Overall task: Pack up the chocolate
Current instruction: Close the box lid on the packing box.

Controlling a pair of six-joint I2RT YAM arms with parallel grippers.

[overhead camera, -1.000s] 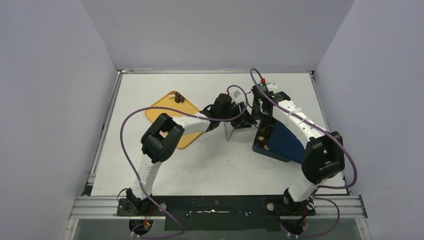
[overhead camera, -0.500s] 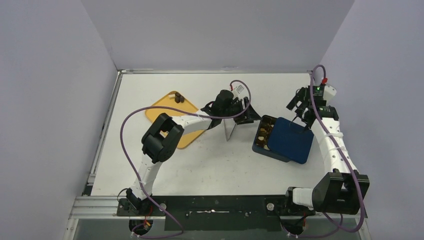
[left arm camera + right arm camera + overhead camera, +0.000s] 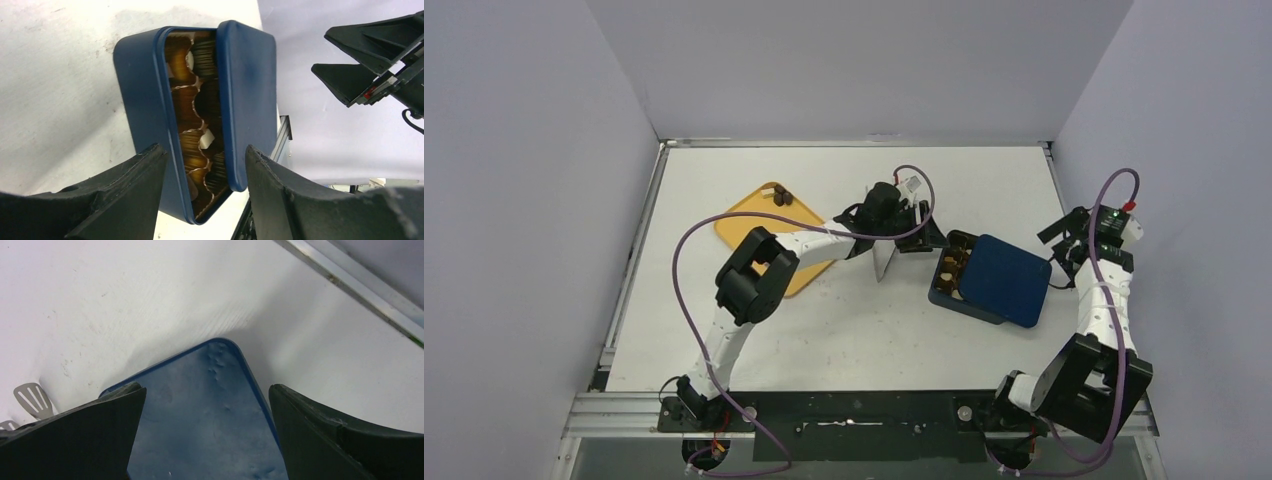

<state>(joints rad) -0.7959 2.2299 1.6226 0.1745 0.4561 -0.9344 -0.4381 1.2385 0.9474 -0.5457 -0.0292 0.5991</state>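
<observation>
Lid (image 3: 247, 90) half over box (image 3: 142, 85) of chocolate (image 3: 206, 140); left gripper (image 3: 204, 162) part-open, right gripper (image 3: 206, 390) wide, both empty; next push lid shut.

Right fingers (image 3: 80, 440) wider, back from the blue box (image 3: 999, 285).

The blue lid (image 3: 247, 90) looks matt, the pleated liners (image 3: 187, 100) glossy gold, the tongs (image 3: 32, 397) metal.
</observation>
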